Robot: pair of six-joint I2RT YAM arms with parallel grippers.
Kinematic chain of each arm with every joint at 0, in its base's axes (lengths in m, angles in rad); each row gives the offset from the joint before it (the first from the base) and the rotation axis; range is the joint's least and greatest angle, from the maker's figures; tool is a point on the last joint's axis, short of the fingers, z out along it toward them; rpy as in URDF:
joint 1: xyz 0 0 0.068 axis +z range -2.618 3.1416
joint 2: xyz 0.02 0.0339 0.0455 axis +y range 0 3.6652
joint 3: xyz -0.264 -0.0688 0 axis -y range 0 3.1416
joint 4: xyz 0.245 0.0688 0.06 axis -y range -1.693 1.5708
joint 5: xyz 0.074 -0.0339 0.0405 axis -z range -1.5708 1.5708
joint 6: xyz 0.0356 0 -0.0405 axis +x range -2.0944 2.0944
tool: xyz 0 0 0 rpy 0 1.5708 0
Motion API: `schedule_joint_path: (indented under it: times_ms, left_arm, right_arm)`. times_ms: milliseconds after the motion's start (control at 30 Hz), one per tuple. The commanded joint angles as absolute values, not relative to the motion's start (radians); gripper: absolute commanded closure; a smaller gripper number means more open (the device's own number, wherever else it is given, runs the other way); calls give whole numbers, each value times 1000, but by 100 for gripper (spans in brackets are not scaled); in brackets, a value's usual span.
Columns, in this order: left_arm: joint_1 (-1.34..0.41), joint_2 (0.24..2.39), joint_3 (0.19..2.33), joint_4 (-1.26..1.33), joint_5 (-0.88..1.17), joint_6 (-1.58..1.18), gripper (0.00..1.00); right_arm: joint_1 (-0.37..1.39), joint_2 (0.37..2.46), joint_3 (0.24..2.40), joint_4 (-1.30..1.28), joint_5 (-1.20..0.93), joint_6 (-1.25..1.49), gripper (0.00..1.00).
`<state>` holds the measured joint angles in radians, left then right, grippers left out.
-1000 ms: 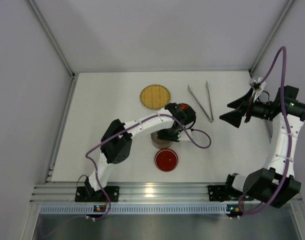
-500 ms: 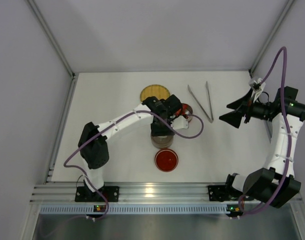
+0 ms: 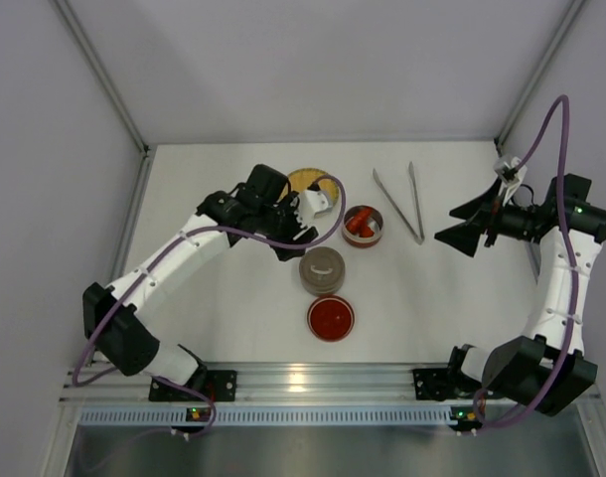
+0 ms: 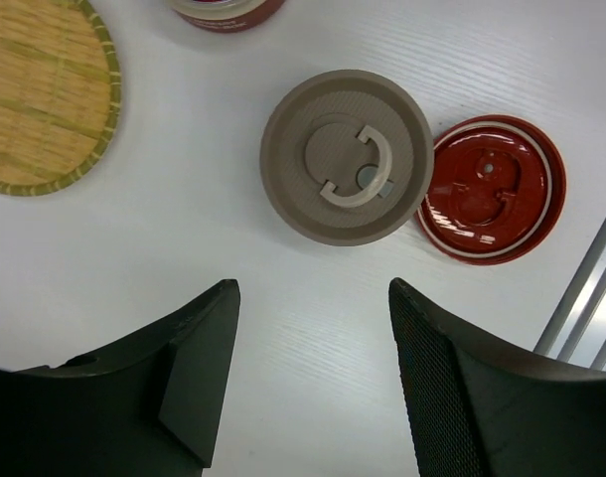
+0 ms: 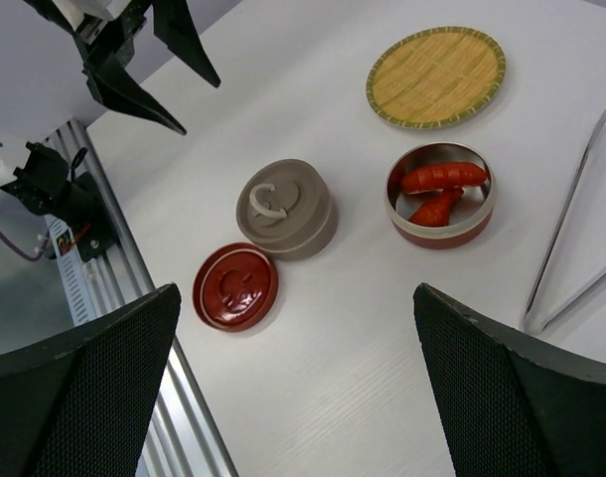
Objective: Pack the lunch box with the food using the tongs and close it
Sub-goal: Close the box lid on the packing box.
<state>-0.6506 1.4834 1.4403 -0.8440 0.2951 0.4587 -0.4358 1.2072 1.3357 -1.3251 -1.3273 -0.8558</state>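
The left fingers (image 4: 199, 368) hung spread and empty left of the brown tin (image 4: 345, 157); the right fingers (image 5: 512, 388), spread and empty, hung right of the tongs (image 3: 415, 204).

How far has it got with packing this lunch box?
Done: two red pieces lie in the open red tin; the tan tin is lidded. In hand: nothing, left gripper and right gripper both open, tongs on the table. Left: the red lid is still off.
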Motion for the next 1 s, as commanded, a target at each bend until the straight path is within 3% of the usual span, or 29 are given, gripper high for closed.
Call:
schedule_joint_path:
  times_ms: [0, 500, 967]
  left_arm:
    - [-673, 1463, 1367, -689, 365, 400, 33]
    - [-742, 1603, 1344, -606, 347, 606, 40]
    - [-742, 1628, 1261, -623, 428, 848, 38]
  right_arm:
    - [-457, 1187, 1327, -1502, -1365, -891, 1]
    - [-459, 1098, 1151, -1123, -1224, -562, 0]
    - [-459, 1069, 1104, -1009, -1262, -443, 1]
